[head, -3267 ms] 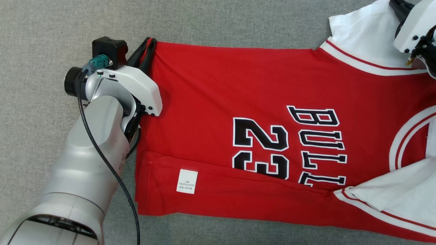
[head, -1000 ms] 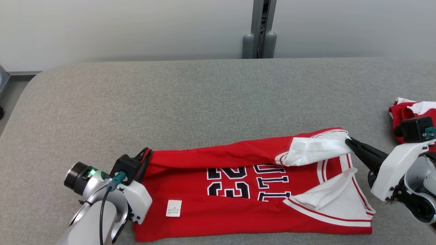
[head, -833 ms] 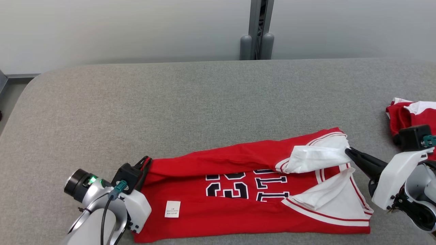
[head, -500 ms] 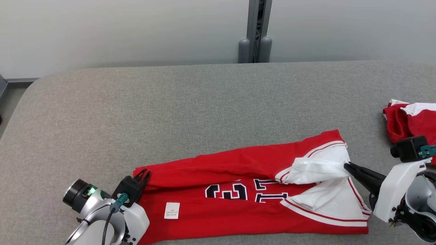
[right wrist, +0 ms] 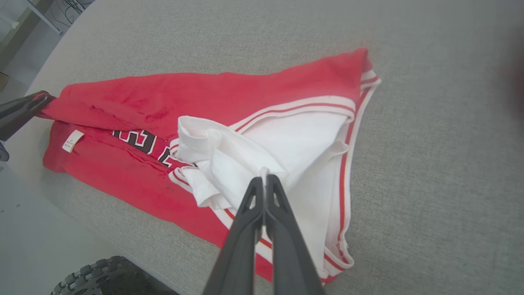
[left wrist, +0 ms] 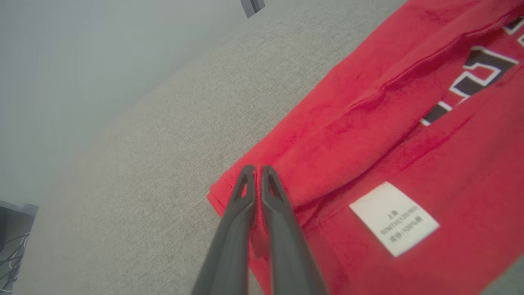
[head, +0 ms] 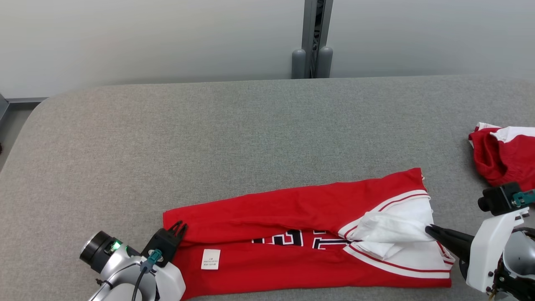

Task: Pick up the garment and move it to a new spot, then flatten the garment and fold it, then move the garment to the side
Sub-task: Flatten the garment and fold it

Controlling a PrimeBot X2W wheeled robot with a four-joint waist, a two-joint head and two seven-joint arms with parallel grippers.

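While limp, garment [head: 292, 209] ends between fingers [left wrist: 237, 229]

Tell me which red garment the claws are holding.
The long numbered jersey: left claw pinches its red corner, right claw its white fabric. The bunched garment at far right lies free.
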